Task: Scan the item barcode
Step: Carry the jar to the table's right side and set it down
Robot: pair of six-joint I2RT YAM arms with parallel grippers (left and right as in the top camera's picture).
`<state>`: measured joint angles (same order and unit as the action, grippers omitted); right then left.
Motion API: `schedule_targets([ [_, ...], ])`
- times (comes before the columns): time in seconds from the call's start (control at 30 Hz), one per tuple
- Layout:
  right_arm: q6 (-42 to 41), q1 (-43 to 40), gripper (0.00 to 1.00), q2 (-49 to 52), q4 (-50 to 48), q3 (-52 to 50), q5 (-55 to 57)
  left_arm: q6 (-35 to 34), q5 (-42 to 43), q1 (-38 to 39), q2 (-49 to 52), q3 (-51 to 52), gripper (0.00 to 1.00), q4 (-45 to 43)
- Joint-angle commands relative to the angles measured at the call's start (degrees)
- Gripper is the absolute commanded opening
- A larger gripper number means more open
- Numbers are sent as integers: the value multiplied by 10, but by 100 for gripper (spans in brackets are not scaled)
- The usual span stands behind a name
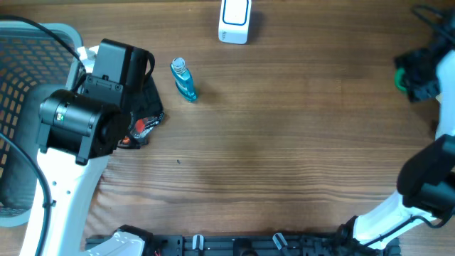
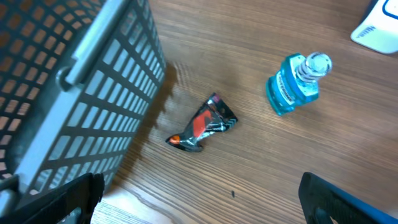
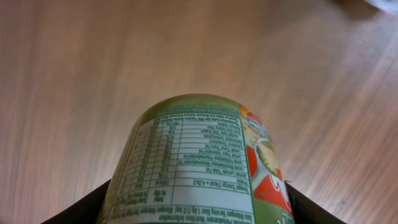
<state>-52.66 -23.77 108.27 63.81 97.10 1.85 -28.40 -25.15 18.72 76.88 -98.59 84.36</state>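
Right tool (image 3: 198, 214) clenched partway round a green can (image 3: 186, 155), its nutrition label facing the wrist camera, bench (image 3: 93, 62) beyond. Left tool (image 2: 202, 202) fully spread, empty, above a crumpled black-red packet (image 2: 202, 124); mesh basket (image 2: 74, 93) left of it, blue bottle (image 2: 295, 84) right.

Grey mesh basket (image 2: 93, 93) at wooden table's (image 1: 284, 142) left edge, blue bottle (image 1: 184, 80), crumpled black-red packet (image 2: 202, 124) between them

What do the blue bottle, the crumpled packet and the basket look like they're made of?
Blue bottle: clear tinted plastic, glossy; light passes through it. Crumpled packet: thin foil or plastic film, shiny, with sharp creases. Basket: probably moulded plastic, matte grey, an even lattice; coated metal can't be ruled out.
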Motion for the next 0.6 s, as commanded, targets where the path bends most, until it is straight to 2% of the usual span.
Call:
schedule_targets([
  [0.0, -75, -67, 63, -8, -17, -45, -56, -8, 43, -2, 0, 0, 100, -11],
  [0.07, -78, -89, 65, -8, -58, -78, -69, -8, 50, -2, 0, 0, 100, -14],
  [0.2, -106, -108, 67, -4, -226, -191, -60, -9, 57, -2, 0, 0, 100, -15],
  [0.23, -120, -108, 68, 3, -240, -198, -45, -9, 57, -2, 0, 0, 100, -15],
  [0.3, -134, -110, 72, 26, -241, -200, -38, -9, 63, -2, 0, 0, 100, -15],
  [0.37, -163, -119, 72, 57, -239, -200, -40, -8, 63, -2, 0, 0, 100, -14],
  [0.4, -170, -127, 76, 61, -237, -200, -40, -8, 63, -2, 0, 0, 100, -14],
  [0.43, -170, -140, 90, 61, -230, -200, -40, -8, 63, -2, 0, 0, 100, -12],
  [0.47, -177, -153, 98, 61, -219, -200, -41, -8, 63, -2, 0, 0, 100, -10],
  [0.53, -169, -189, 100, 61, -192, -200, -60, -8, 63, -2, 0, 0, 100, -11],
  [0.57, -127, -204, 100, 61, -196, -199, -94, -8, 63, -2, 0, 0, 100, -13],
])
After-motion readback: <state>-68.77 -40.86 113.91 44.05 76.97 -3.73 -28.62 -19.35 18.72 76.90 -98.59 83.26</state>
